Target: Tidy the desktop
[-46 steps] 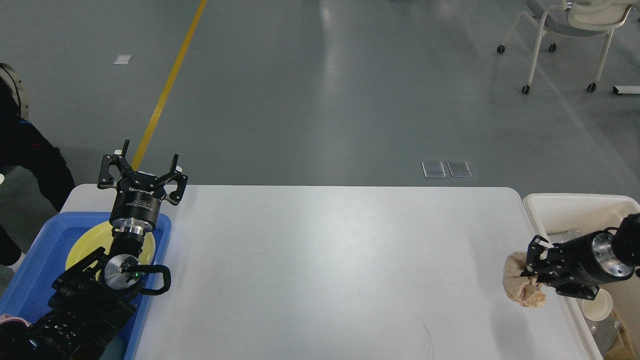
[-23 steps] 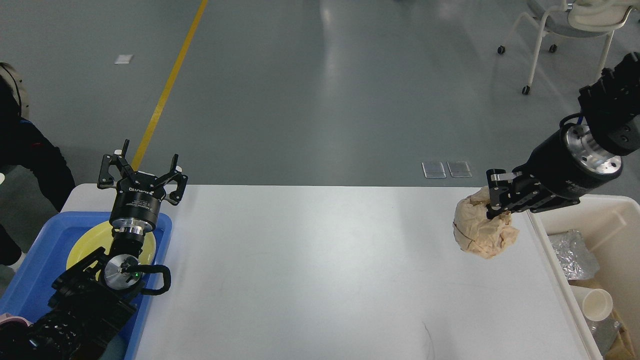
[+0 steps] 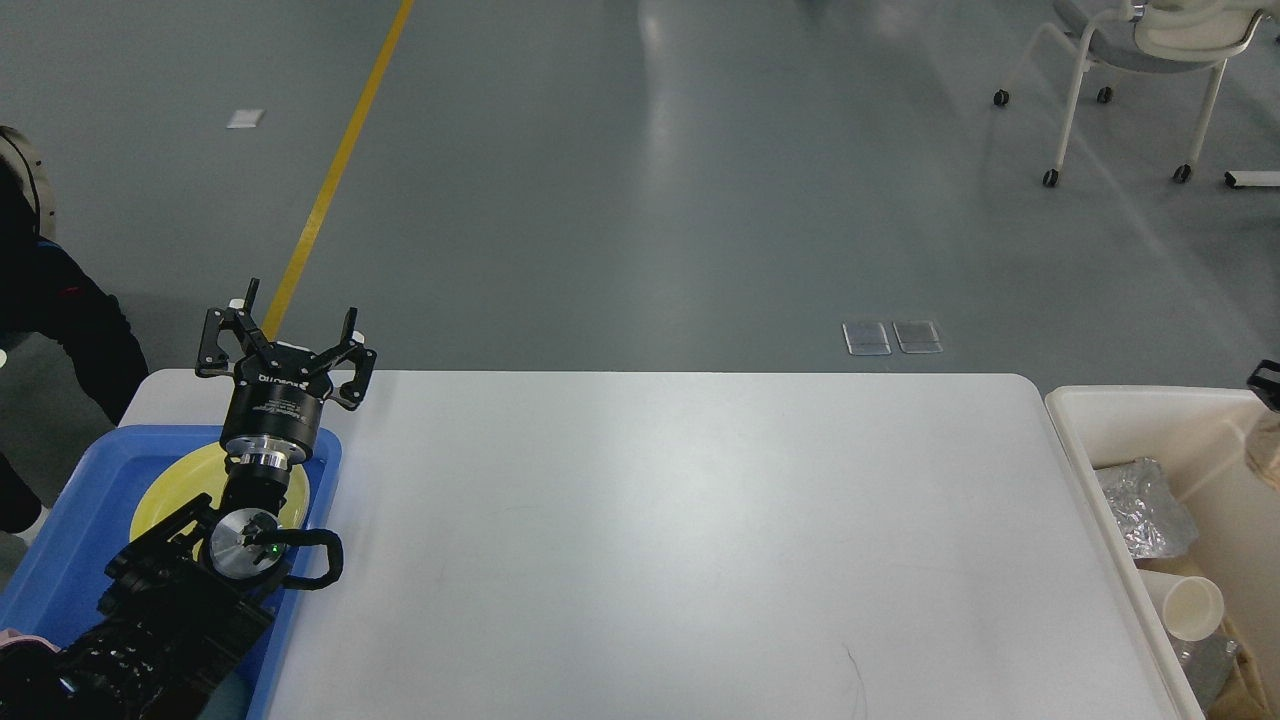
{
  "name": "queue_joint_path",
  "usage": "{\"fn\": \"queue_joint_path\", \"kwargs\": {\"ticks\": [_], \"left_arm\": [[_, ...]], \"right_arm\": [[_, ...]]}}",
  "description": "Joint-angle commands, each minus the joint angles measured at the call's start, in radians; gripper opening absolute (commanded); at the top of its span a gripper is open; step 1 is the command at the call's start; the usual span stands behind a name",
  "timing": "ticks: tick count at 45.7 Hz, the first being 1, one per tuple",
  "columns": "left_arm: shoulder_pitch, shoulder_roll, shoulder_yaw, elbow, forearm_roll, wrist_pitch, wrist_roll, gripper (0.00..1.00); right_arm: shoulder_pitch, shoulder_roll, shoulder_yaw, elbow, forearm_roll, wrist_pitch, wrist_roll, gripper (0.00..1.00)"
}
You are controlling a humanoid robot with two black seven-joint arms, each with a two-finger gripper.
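**Nothing loose left on the worktop**

Nothing lies on the bare white worktop (image 3: 680,540); this desktop fills the middle of the head view, with a container at each end, and the tidying looks close to done.

At its left end sits a blue plastic tray (image 3: 70,545) holding a yellow plate (image 3: 170,490), which suggests that dishes are gathered on this side. The left gripper (image 3: 285,340) hangs over the tray's far corner, pointing away from me, its jaws spread wide and holding nothing. That pose, above the tray and off the open surface, reads as a parked arm with no load.

At the right end stands a cream-white bin (image 3: 1140,410), just beside the worktop's edge. Inside it lie a crumpled piece of silver foil (image 3: 1140,505) and a white paper cup (image 3: 1190,605) on its side, so rubbish seems to go here. At the frame's right edge, over the bin, a dark fragment and a beige scrap (image 3: 1268,450) show; this is probably the right arm with a wad of paper, but too little is visible to be sure. Only the tip of the right jaws is in view.

A faint dark mark (image 3: 855,670) shows near the worktop's near edge; hair or scratch, I cannot tell.
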Motion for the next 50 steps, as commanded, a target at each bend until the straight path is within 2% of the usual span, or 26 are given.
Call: {"fn": "queue_joint_path", "kwargs": {"ticks": [1,2,3,4,5,6,7,27,35,43,50], "left_arm": [[0.001,0.002,0.0,0.0,0.0,0.0,0.0,0.97],[0.001,0.002,0.0,0.0,0.001,0.0,0.0,0.97],[0.001,0.002,0.0,0.0,0.0,0.0,0.0,0.97],[0.0,0.002,0.0,0.0,0.0,0.0,0.0,0.97],[0.001,0.002,0.0,0.0,0.0,0.0,0.0,0.97],[0.001,0.002,0.0,0.0,0.0,0.001,0.0,0.97],[0.0,0.002,0.0,0.0,0.0,0.0,0.0,0.97],[0.001,0.002,0.0,0.0,0.0,0.0,0.0,0.97],[0.001,0.0,0.0,0.0,0.0,0.0,0.0,0.97],[0.001,0.0,0.0,0.0,0.0,0.0,0.0,0.97],[0.0,0.002,0.0,0.0,0.0,0.0,0.0,0.97]], "right_arm": [[-0.233,0.09,0.077,-0.214,0.004,-0.152,-0.001,0.0],[-0.253,0.096,0.08,-0.217,0.007,-0.178,-0.001,0.04],[-0.266,0.098,0.083,-0.218,0.013,-0.192,-0.001,0.37],[-0.276,0.1,0.086,-0.218,0.021,-0.211,-0.001,0.93],[-0.286,0.101,0.086,-0.216,0.031,-0.221,-0.004,1.0],[-0.289,0.103,0.089,-0.216,0.039,-0.233,-0.003,0.95],[-0.292,0.107,0.089,-0.216,0.048,-0.239,-0.004,1.0],[-0.309,0.169,0.086,-0.239,0.153,-0.258,-0.01,1.0],[-0.154,0.172,0.126,-0.207,0.165,-0.256,-0.006,1.0],[-0.031,0.172,0.293,-0.093,0.297,-0.258,0.0,1.0],[0.014,0.155,0.621,0.06,0.401,-0.258,0.016,1.0]]}}
